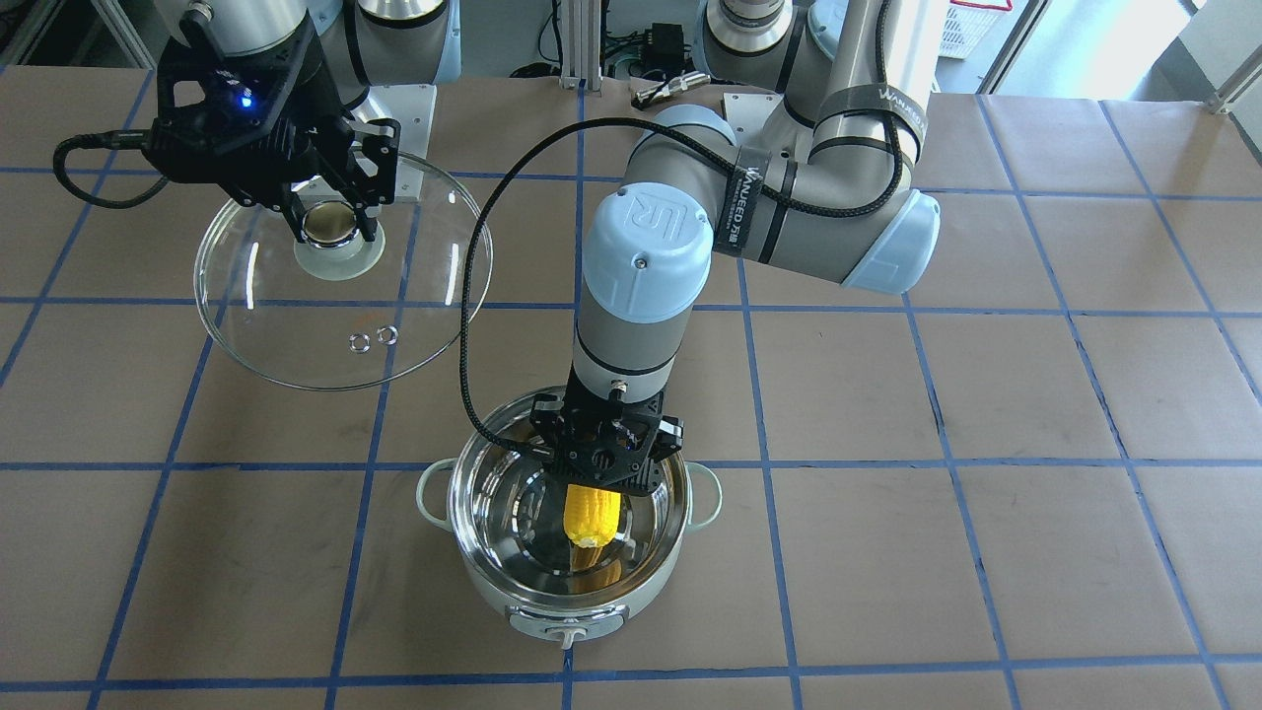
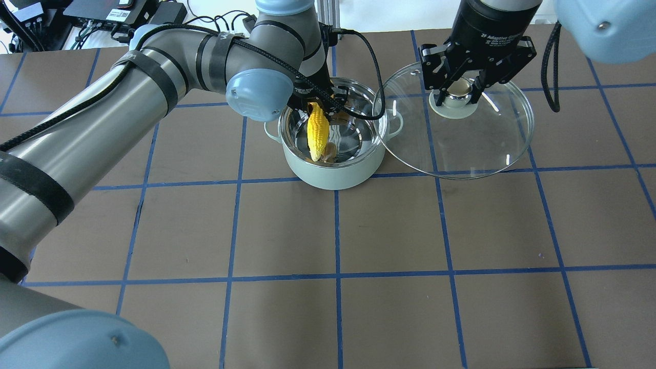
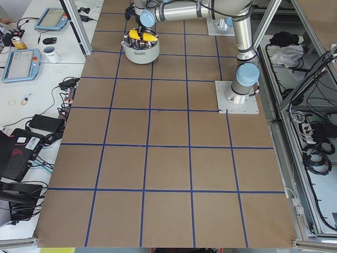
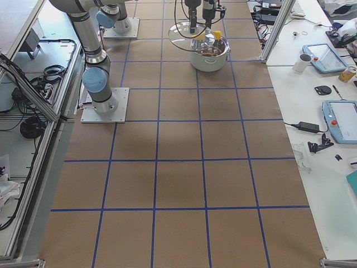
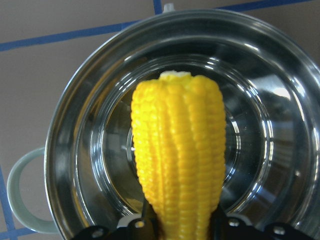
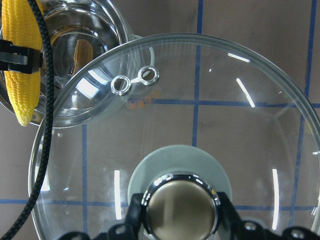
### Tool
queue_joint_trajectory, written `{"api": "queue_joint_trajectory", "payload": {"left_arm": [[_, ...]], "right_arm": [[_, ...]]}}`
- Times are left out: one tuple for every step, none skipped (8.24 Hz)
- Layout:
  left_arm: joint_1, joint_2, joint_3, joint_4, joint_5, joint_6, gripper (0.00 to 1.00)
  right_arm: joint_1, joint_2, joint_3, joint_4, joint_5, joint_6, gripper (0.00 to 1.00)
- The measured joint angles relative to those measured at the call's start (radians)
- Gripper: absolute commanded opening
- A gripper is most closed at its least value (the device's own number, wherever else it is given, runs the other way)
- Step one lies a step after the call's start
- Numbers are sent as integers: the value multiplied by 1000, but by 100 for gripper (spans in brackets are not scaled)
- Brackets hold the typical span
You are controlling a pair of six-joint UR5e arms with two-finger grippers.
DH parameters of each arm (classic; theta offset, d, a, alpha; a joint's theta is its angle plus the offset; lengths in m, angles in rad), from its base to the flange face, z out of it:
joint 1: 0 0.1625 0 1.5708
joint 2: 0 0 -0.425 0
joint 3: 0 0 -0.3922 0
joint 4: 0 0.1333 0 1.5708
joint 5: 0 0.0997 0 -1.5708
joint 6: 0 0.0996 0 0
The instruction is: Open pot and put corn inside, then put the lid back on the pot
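Observation:
The pot point(image 2: 333, 174) stands open on the table, its steel inside showing in the front view point(image 1: 473, 552). My left gripper point(image 2: 318, 105) is shut on the corn point(image 2: 318, 130) and holds it over the pot's mouth, level and above the rim point(image 1: 592, 518). The left wrist view shows the corn point(image 5: 177, 165) above the pot's bottom point(image 5: 75, 125). My right gripper point(image 2: 457, 95) is shut on the knob point(image 6: 181, 207) of the lid point(image 2: 461, 148). It holds the lid up beside the pot, with the lid's edge over the pot's handle.
A black cable point(image 1: 483, 296) loops from my left wrist past the pot's rim. Blue tape lines cross the brown table point(image 2: 389, 230). The arm base plates point(image 3: 237, 97) sit at the robot's side. Tablets and mugs point(image 4: 304, 62) lie on a side desk.

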Motion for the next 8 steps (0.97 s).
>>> {"api": "queue_joint_trajectory", "payload": {"left_arm": [[-1,-11,11,4,-2,-2,0],[-1,-23,31,5,-6,-4,0],[-1,-38,57,6,-9,-8,0],[-2,-58,80,5,-9,-19,0],[-6,-76,92,5,-9,-26,0],[-10,-86,97,4,-8,-31,0],[-13,-91,98,1,-6,-37,0],[-15,-92,98,-2,-3,-42,0]], "right_arm": [[-1,0,0,-2,0,0,26],[-1,0,0,-2,-2,0,25],[-1,0,0,-3,-3,0,25],[-1,0,0,-3,-3,0,24],[-1,0,0,-3,-3,0,24],[-1,0,0,-3,-3,0,24],[-1,0,0,-3,-3,0,23],[-1,0,0,-2,-3,0,22]]}}
